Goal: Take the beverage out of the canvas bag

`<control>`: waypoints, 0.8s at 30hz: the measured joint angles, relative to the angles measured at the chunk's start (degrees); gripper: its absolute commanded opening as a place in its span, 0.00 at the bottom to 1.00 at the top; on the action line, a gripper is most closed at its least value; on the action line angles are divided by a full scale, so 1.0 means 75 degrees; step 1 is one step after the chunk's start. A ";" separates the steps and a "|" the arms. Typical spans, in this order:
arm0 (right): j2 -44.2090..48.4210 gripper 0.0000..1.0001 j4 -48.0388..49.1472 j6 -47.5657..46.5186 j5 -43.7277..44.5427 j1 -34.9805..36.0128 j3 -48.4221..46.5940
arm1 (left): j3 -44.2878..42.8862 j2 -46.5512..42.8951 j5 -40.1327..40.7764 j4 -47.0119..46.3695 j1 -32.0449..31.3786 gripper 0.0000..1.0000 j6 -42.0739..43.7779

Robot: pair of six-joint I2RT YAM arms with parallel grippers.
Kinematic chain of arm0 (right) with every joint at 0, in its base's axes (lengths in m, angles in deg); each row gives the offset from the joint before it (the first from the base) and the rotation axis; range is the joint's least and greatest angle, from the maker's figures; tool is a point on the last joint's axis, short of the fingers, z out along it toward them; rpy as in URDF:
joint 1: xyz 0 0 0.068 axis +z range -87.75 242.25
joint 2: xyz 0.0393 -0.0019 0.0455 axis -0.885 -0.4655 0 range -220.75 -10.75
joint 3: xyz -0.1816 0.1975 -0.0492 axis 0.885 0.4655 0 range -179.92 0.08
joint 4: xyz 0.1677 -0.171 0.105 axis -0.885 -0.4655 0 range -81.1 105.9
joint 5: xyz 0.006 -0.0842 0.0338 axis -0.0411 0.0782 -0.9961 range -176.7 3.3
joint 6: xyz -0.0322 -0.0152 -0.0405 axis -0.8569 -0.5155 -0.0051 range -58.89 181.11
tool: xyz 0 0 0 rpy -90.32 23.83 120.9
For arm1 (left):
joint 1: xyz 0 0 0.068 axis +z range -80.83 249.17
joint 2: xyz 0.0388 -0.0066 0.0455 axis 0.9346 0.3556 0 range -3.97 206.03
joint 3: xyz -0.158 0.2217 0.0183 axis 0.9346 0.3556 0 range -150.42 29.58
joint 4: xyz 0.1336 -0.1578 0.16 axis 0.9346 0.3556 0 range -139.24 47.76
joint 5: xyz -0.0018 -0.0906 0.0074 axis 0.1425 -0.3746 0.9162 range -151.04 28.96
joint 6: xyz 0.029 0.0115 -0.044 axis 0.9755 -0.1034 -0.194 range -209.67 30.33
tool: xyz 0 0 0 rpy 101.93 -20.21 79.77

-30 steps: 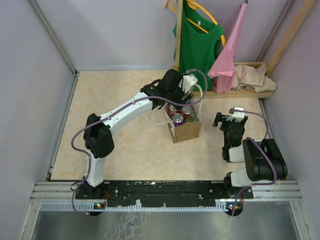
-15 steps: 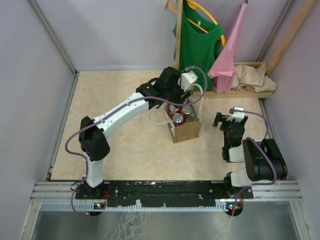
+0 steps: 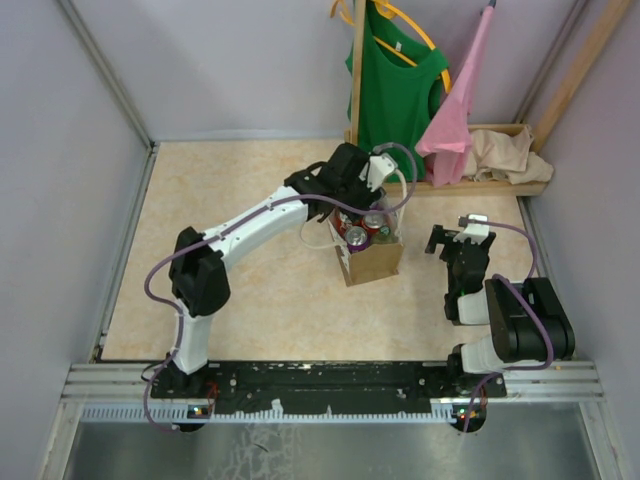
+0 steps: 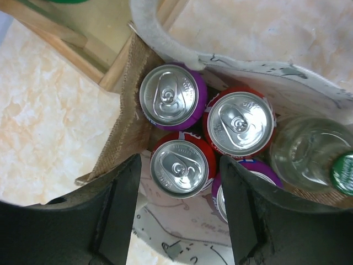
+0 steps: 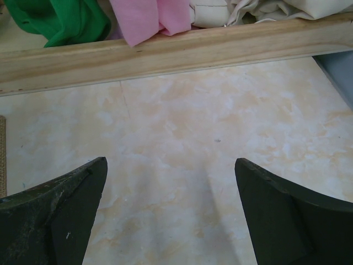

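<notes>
The tan canvas bag (image 3: pixel 372 260) stands upright mid-table, its burlap wall (image 4: pixel 129 118) and white rope handle (image 4: pixel 165 47) in the left wrist view. Inside stand a purple can (image 4: pixel 172 96), a red can (image 4: pixel 240 122), a second red can (image 4: pixel 181 167), a half-hidden purple can (image 4: pixel 245 185) and a clear bottle with a green cap (image 4: pixel 306 152). My left gripper (image 3: pixel 357 200) hovers open over the bag's mouth, its jaws (image 4: pixel 179 165) straddling the near red can from above, apart from it. My right gripper (image 3: pixel 452 240) is open and empty to the bag's right (image 5: pixel 171 165).
A wooden rack base (image 3: pixel 480 185) runs along the back right, seen as a rail (image 5: pixel 165 52) in the right wrist view. A green shirt (image 3: pixel 395 85), a pink cloth (image 3: pixel 455 115) and a beige cloth heap (image 3: pixel 508 152) hang or lie there. Grey walls enclose the table.
My left arm drew slightly back and left, then came back over the bag's mouth, a little farther right. The cans and my right arm have not moved.
</notes>
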 measured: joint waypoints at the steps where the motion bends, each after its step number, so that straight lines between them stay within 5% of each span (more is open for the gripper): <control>1: 0.0000 0.99 0.0000 0.0000 0.0003 0.0000 0.0000 | 0.0000 0.0099 0.0050 0.0006 0.0003 0.67 -0.0009; 12: 0.0000 0.99 0.0000 0.0000 0.0000 0.0000 0.0000 | 0.0000 0.0653 0.0376 0.0277 0.0029 0.75 -0.0149; 24: 0.0000 0.99 0.0000 0.0000 0.0000 0.0000 0.0000 | 0.0000 0.0714 0.0364 0.0271 0.0207 0.71 -0.0256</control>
